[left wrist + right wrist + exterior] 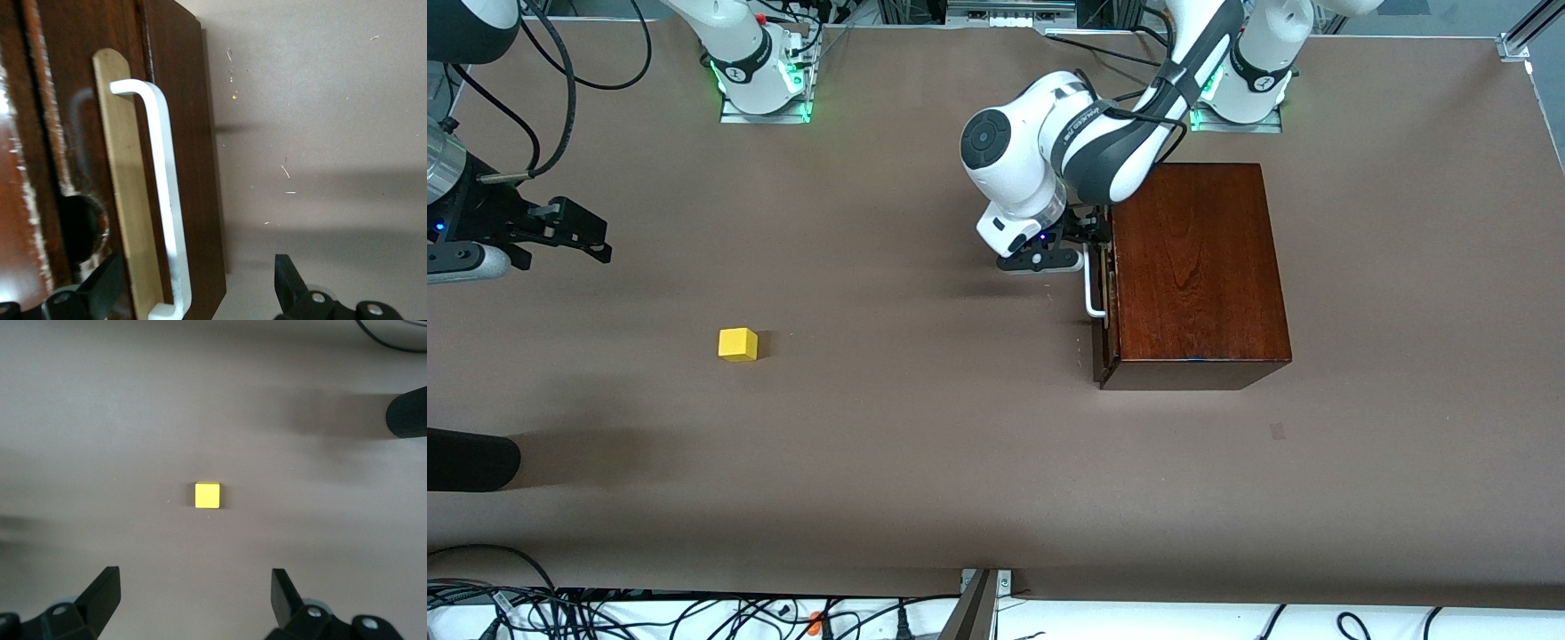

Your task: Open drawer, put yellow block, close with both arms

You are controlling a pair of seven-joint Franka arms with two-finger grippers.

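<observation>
With the drawer (1104, 302) shut and the yellow block (738, 344) on the bench well toward the right arm's end, the left gripper (193, 293), jaws spread astride the white handle (163, 193), should clench squarely, then pull straight toward the block at nine o'clock, while the right gripper (193, 600) waits released above the block.

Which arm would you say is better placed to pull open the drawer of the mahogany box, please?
Left. The left gripper is open at the white U-shaped bar handle on the closed drawer. The right gripper hangs open near the small yellow block.
</observation>
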